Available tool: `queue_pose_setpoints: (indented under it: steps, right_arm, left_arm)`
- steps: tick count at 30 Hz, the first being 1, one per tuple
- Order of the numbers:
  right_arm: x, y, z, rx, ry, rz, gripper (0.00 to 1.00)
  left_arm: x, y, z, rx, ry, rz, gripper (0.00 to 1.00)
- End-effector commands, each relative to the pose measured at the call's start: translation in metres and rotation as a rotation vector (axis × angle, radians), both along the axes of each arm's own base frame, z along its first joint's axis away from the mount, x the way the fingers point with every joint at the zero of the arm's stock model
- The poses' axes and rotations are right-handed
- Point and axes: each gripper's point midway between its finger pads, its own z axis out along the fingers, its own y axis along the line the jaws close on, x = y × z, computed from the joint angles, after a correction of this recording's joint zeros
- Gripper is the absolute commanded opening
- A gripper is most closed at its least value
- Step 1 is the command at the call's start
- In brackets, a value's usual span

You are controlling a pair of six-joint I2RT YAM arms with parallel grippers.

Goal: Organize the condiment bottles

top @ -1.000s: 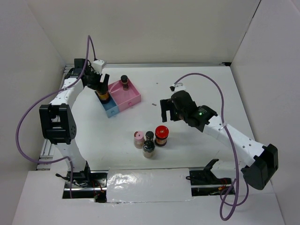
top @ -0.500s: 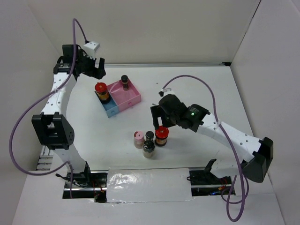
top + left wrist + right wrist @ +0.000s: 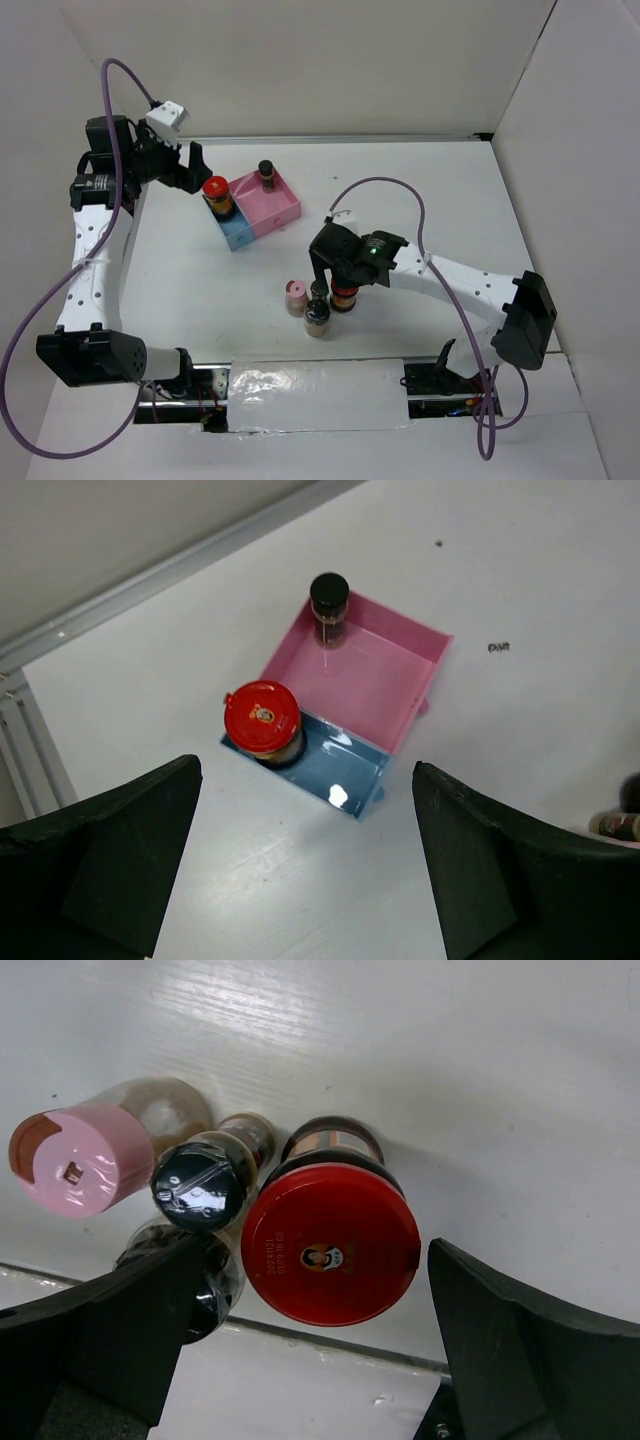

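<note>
**Fingers apart on both arms**

Left fingers (image 3: 110,850) hang spread high to the left of the tray (image 3: 372,685): a red-lidded jar (image 3: 262,718) stands in its blue compartment, a black-capped jar (image 3: 329,600) in the pink. On the bench (image 3: 200,290), pink-capped jar (image 3: 85,1157), two black-capped jars (image 3: 197,1187) (image 3: 215,1282) and second red-lidded jar (image 3: 330,1245) cluster; right fingers (image 3: 520,1350) straddle that jar, spread.

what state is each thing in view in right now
tray: holds one bottle in each section
tray's red-lidded jar: upright in blue section, lid on
tray's black-capped bottle: upright in pink section, capped
table's red-lidded jar: upright, lid on, not gripped
pink-capped bottle: upright on table, capped
middle black-capped bottle: upright, capped
nearest black-capped bottle: upright, capped
left gripper: open, empty, raised to the left of tray
right gripper: open, straddling table's red-lidded jar
</note>
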Motion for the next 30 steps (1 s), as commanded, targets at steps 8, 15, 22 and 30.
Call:
queue_pose_setpoints:
  steps: [8, 15, 22, 30]
  right_arm:
    - [0.014, -0.013, -0.009, 0.014, -0.022, -0.070, 0.98]
    - [0.027, -0.009, -0.013, 0.024, -0.037, -0.057, 0.94]
    - [0.027, -0.001, -0.017, 0.040, -0.031, -0.030, 0.63]
    - [0.021, -0.007, -0.022, 0.002, 0.009, -0.018, 0.97]
  left_arm:
    - [-0.019, -0.002, -0.009, -0.070, 0.085, -0.012, 0.99]
    - [-0.020, -0.002, -0.007, -0.067, 0.083, -0.017, 0.99]
    - [-0.020, -0.002, -0.006, -0.063, 0.079, -0.015, 0.99]
    - [-0.021, 0.001, -0.003, -0.056, 0.069, -0.009, 0.99]
